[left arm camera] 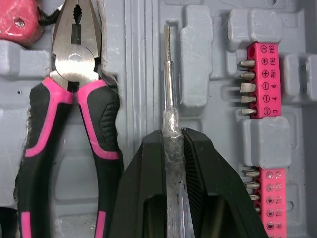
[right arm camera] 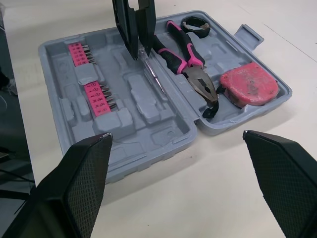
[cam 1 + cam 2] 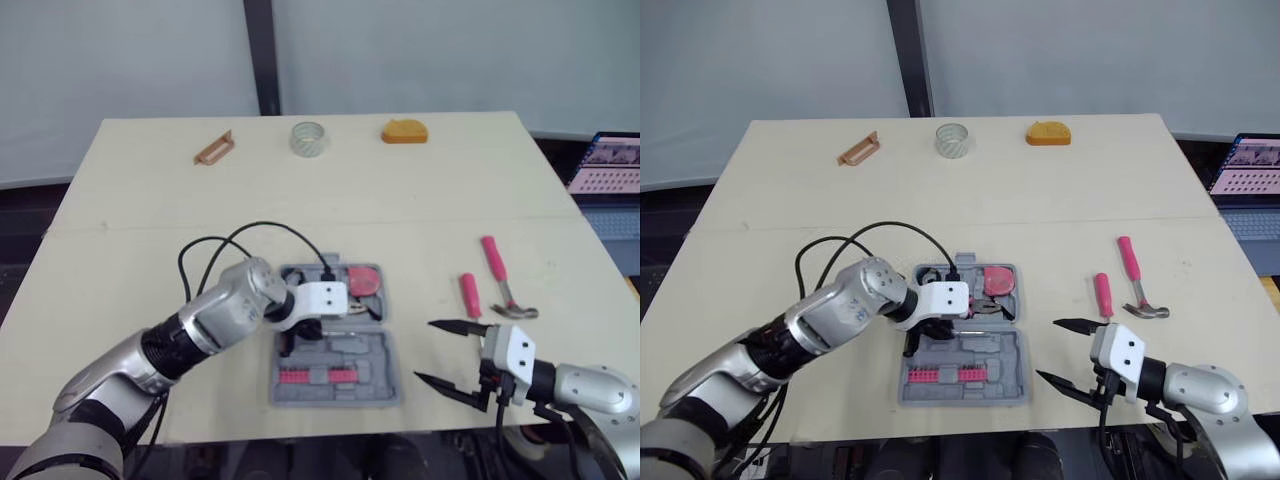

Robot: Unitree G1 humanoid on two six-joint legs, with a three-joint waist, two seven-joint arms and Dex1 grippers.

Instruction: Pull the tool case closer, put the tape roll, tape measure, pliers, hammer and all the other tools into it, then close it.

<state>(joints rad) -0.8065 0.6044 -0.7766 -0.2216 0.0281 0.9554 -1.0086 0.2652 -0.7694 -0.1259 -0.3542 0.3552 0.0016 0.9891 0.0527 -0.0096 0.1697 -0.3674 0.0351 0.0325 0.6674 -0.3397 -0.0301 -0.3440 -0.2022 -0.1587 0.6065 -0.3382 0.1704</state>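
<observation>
Item: screwdriver [image 1: 168, 74], clear handle, clamped between the fingers of the left gripper [image 1: 172, 136].
Position: over the open tool case [image 2: 124, 163]. The shaft runs straight ahead of the fingertips, parallel to and just beside the pliers [image 1: 74, 99], along a moulded groove. It appears seated, though it may hover just above.
Right gripper [image 3: 425, 350]: spread wide, empty, nearer the hammer [image 3: 497, 272].
</observation>
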